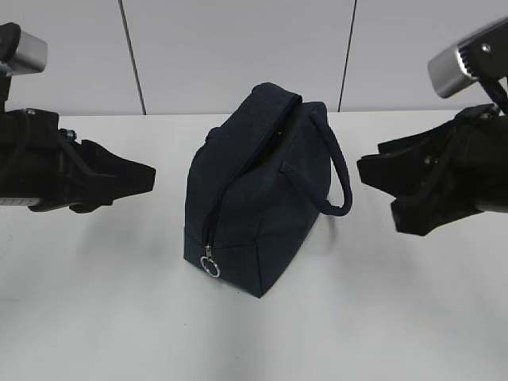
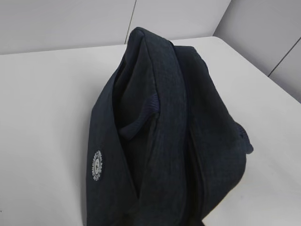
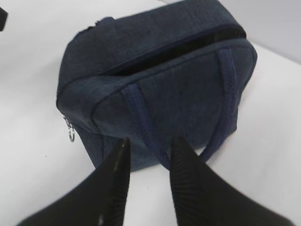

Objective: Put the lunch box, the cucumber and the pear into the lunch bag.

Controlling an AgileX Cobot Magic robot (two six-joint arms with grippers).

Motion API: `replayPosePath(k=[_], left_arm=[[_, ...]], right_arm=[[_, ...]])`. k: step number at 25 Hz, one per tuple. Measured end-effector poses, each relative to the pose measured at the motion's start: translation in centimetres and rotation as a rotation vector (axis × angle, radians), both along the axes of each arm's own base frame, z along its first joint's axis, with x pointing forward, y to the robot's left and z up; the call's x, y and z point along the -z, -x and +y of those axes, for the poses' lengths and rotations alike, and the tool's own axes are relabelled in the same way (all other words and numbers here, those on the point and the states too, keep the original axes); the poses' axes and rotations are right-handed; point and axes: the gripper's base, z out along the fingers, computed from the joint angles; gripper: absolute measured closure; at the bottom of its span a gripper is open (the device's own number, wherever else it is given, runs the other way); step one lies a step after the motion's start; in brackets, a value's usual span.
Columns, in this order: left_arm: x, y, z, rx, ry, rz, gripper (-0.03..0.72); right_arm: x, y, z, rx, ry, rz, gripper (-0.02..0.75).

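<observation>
So the lunch bag (image 1: pixel 258 186) sits upright mid-bench (image 1: pixel 95 317), and its top zipper looks undone, with a dark slit along the top in the right wrist view and the silver zipper pull (image 1: pixel 210 266) hanging low at the near end. No lunch box, cucumber or pear in any view, so I can't say whether they're inside the bag or just off camera.

The left claw (image 1: pixel 139 178) hovers left of the bag, well apart from it. It holds nothing that I can see, but I honestly can't tell if it's spread or pressed together, and its own wrist view shows only bag. The right claw (image 3: pixel 148 162) is spread, empty, fingers pointing at the padded handle (image 3: pixel 221 108) on the bag's side, not touching.

My guess: we're either at the very start or between items. Next move probably calls for one arm holding the mouth wide while the other fetches something.
</observation>
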Motion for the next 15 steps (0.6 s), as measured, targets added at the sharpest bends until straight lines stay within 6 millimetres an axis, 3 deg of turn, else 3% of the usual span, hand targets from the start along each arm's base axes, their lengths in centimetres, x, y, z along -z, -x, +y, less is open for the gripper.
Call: replayPosePath(k=[4, 8, 15], left_arm=[[0.0, 0.0, 0.0, 0.0, 0.0, 0.0, 0.457], [0.0, 0.0, 0.0, 0.0, 0.0, 0.0, 0.458], [0.0, 0.0, 0.0, 0.0, 0.0, 0.0, 0.459]], right_arm=[[2.5, 2.5, 1.9, -0.017, -0.007, -0.04, 0.498], [5.2, 4.3, 2.5, -0.038, -0.047, -0.033, 0.498], [8.5, 2.9, 4.5, -0.09, 0.053, 0.022, 0.498]])
